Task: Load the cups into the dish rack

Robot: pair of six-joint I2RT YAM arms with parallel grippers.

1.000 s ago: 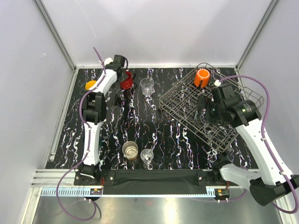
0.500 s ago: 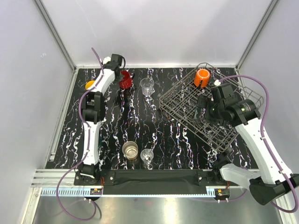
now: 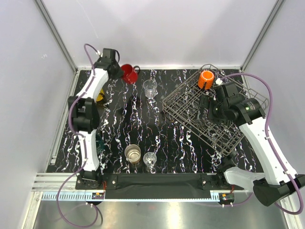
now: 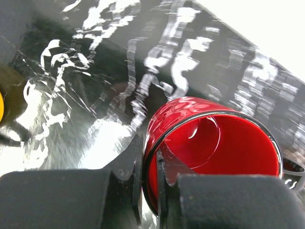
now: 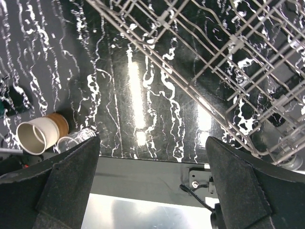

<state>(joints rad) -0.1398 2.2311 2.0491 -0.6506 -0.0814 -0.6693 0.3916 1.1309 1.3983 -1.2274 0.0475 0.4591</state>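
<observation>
Spreading across the whole work area, a black marbled table [image 3: 181, 138] carries the grey wire dish rack [image 3: 188, 107] on its right half, set at an angle. An orange mug [image 3: 206, 79] stands upside down in the rack's far corner. The right gripper [image 3: 209, 112] hangs over the rack's near-left part with its fingers spread wide and nothing between them; the right wrist view shows only rack wires and tabletop in the gap. At the table's far-left corner the left gripper [image 4: 148, 164] is clamped on the rim of a red mug [image 4: 214, 143], one finger inside the wall and one outside, the mug tipped with its mouth towards the wrist camera. A clear glass [image 3: 150, 88] stands just to the right of it, apart from the rack. Near the front edge stand a brown-and-cream cup [image 3: 133, 153] and a smaller clear glass [image 3: 149, 160], side by side. A yellow mug [image 3: 101, 98] peeks from behind the left arm.
</observation>
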